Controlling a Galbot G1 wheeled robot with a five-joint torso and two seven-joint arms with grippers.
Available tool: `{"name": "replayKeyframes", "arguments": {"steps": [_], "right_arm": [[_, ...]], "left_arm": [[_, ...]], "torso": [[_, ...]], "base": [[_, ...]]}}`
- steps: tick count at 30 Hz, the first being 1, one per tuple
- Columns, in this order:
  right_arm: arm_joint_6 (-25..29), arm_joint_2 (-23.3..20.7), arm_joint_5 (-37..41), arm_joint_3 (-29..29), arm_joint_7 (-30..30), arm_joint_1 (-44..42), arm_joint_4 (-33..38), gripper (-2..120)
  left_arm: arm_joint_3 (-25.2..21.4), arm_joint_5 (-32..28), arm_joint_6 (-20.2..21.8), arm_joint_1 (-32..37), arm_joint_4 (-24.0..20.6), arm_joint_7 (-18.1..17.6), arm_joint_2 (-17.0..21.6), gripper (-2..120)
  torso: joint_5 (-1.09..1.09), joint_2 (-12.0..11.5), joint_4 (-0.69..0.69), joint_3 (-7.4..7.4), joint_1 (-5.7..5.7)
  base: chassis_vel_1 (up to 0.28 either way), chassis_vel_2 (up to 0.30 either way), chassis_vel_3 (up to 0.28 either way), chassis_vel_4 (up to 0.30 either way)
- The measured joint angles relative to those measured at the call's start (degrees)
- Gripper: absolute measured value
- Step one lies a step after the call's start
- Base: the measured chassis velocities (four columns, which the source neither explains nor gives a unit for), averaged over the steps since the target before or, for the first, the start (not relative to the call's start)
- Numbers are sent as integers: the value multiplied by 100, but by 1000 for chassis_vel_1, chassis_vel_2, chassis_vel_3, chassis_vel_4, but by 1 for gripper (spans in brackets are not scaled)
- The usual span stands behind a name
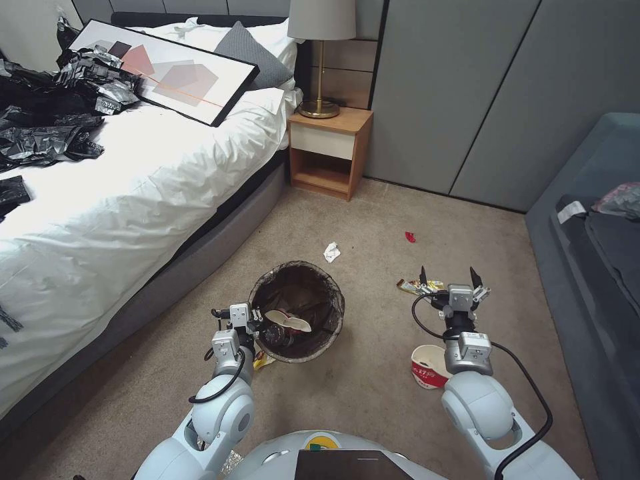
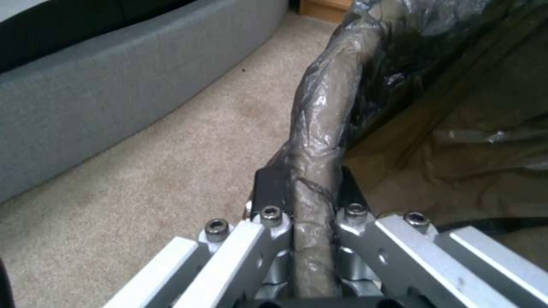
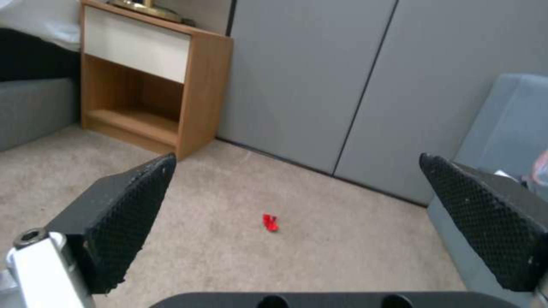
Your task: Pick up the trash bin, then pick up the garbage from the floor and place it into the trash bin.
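Note:
The trash bin (image 1: 298, 311), a round bucket lined with a dark brown bag, is held above the carpet by my left gripper (image 1: 257, 325), which is shut on its near rim (image 2: 320, 141). A red-and-white cup lies inside it. My right gripper (image 1: 449, 277) hangs open and empty over the floor. Just beyond its left finger lies a yellow multicoloured wrapper (image 1: 419, 287). A red-and-white paper cup (image 1: 429, 366) stands upright beside my right forearm. Farther off are a white scrap (image 1: 331, 252) and a red scrap (image 1: 409, 236) (image 3: 270, 223). A yellow wrapper (image 1: 262, 361) peeks from under the bin.
A white bed (image 1: 120, 180) with black plastic sheets and a framed picture runs along the left. A wooden nightstand (image 1: 329, 150) with a lamp stands ahead by grey wall panels. A grey sofa (image 1: 593, 253) borders the right. Open carpet lies between them.

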Motion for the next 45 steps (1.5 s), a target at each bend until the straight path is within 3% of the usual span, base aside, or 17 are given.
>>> {"name": "replayKeyframes", "arguments": {"steps": [7, 13, 15, 16, 18, 23, 39, 45], "right_arm": [[-55, -608, 246, 54, -64, 119, -113, 100], [-24, -1373, 977, -52, -249, 396, -499, 100], [124, -1962, 1532, -266, -542, 556, -755, 100], [124, -1962, 1532, -266, -542, 556, -755, 100], [305, -2463, 1854, -597, -787, 744, -978, 100], [481, -2994, 2134, -1019, -1110, 939, -1220, 100], [111, -3400, 2381, -1544, -1319, 980, -1660, 100], [-45, -3470, 2316, -1954, -1774, 1015, -1974, 100]], "left_arm": [[-3, 1, 0, 10, -1, 1, 0, 3], [-6, 4, -3, 15, 1, 2, 0, 3], [-16, 7, -5, 30, 1, 3, 3, 3], [-16, 7, -5, 30, 1, 3, 3, 3], [-22, 7, -8, 34, 0, 4, 20, 3], [-23, -1, -10, 20, 6, 4, 55, 3], [161, -90, -11, -179, 175, 12, 156, 3], [165, -112, -11, -217, 190, 15, 186, 3]], "torso": [[0, 0, 1, 0, 0], [0, 0, 0, 0, 0], [0, 0, 0, 0, 0], [0, 0, 0, 0, 0], [-1, 0, 1, 0, 0], [-1, 0, 1, 0, 0], [-1, 0, -1, 0, 0], [-1, 0, 0, 0, 0]], "base": [[0, 0, 0, 0], [0, 0, 0, 0], [0, 0, 0, 0], [0, 0, 0, 0], [0, 0, 0, 0], [0, 0, 0, 0], [0, 0, 0, 0], [0, 0, 0, 0]]}}
